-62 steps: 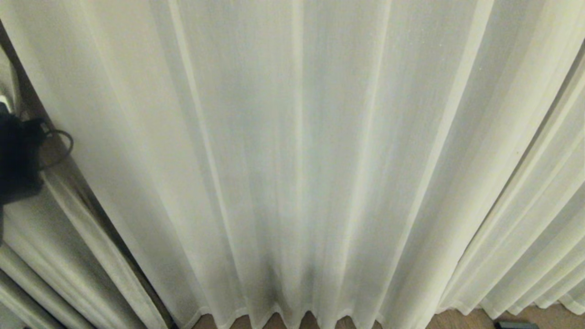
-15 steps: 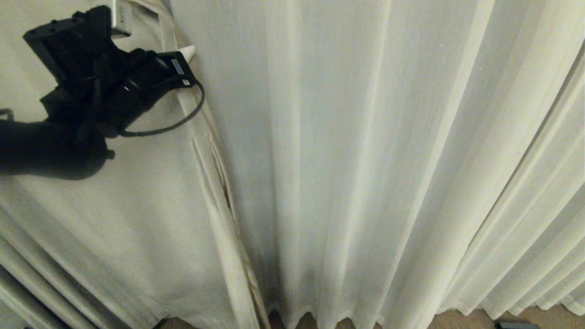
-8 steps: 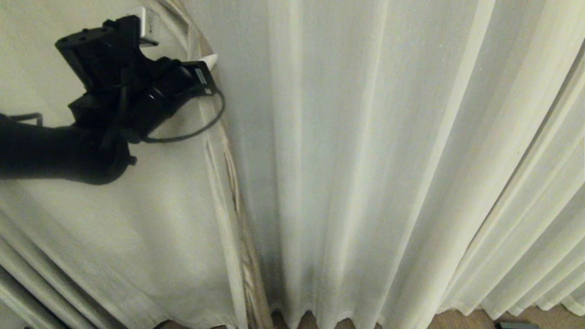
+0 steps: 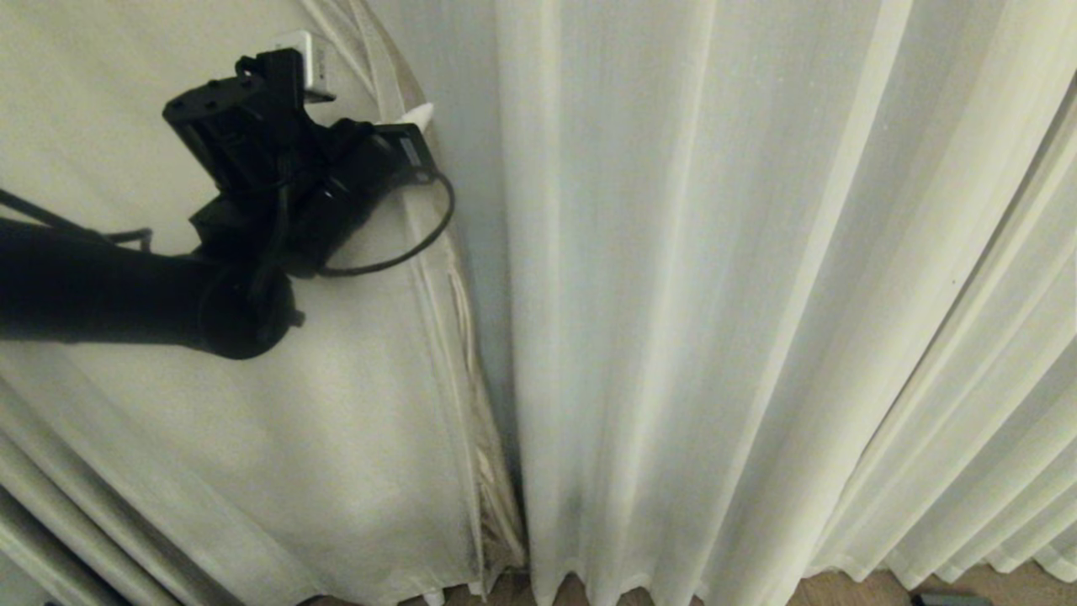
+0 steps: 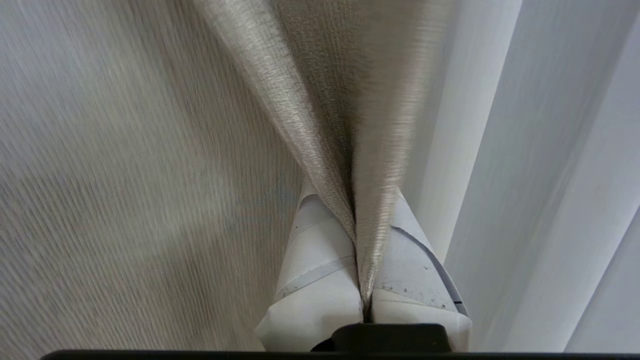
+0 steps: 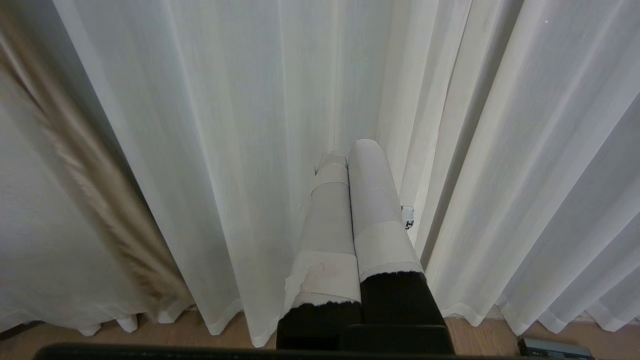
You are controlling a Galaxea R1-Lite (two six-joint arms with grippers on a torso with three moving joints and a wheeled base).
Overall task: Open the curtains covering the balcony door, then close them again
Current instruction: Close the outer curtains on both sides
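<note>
The left claw (image 4: 421, 118) pinches a fold of the left curtain panel (image 4: 252, 471), upper left, beside the right panel (image 4: 715, 295). The thin cloth could slip free if tugged sharply. The right claw (image 6: 350, 155) hangs shut, empty.

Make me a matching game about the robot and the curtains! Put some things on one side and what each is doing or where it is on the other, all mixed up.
Things:
1. left gripper
2. right gripper
3. left curtain panel
4. wooden floor

States or places:
A. shut, holding nothing, low in front of the hanging pleats
B. pinched at its edge and stretched flat
C. shut on a fold of cream fabric
D. showing under the wavy hem

Pairs: 1-C, 2-A, 3-B, 4-D
</note>
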